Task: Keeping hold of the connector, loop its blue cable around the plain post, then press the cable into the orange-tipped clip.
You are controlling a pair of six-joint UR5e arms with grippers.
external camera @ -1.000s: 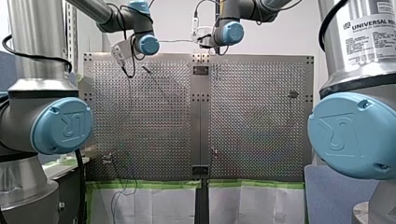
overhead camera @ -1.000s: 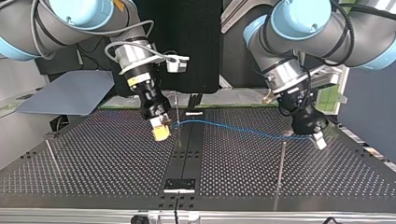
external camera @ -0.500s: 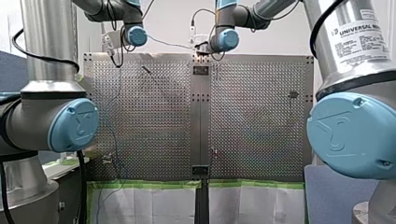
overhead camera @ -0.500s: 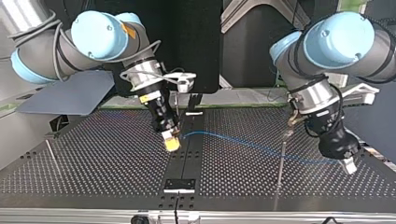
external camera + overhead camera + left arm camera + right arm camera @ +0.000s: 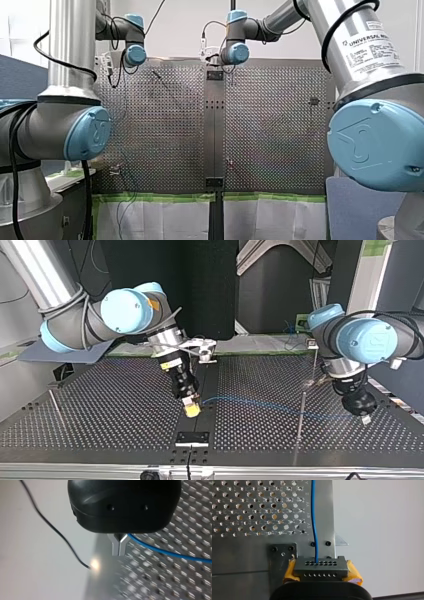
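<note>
- grey rectangular connector (image 5: 321,568), two hole rows: clamped between yellow pads (image 5: 290,570) of my right gripper (image 5: 191,410), above perforated metal table's (image 5: 100,410) centre strip
- thin blue cable (image 5: 250,401) passes slim plain post (image 5: 299,432), contact unclear
- my left gripper (image 5: 119,545): metal fingers pinched on cable, grip point half hidden

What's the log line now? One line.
right gripper: shut on connector | left gripper: shut on blue cable | loop: not yet made

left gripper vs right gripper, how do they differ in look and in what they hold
My left gripper has bare metal fingers; my right gripper has yellow pads. The left gripper is shut on the blue cable itself; the right gripper is shut on the grey connector at its end. Both are closed and hold the same cable line.
</note>
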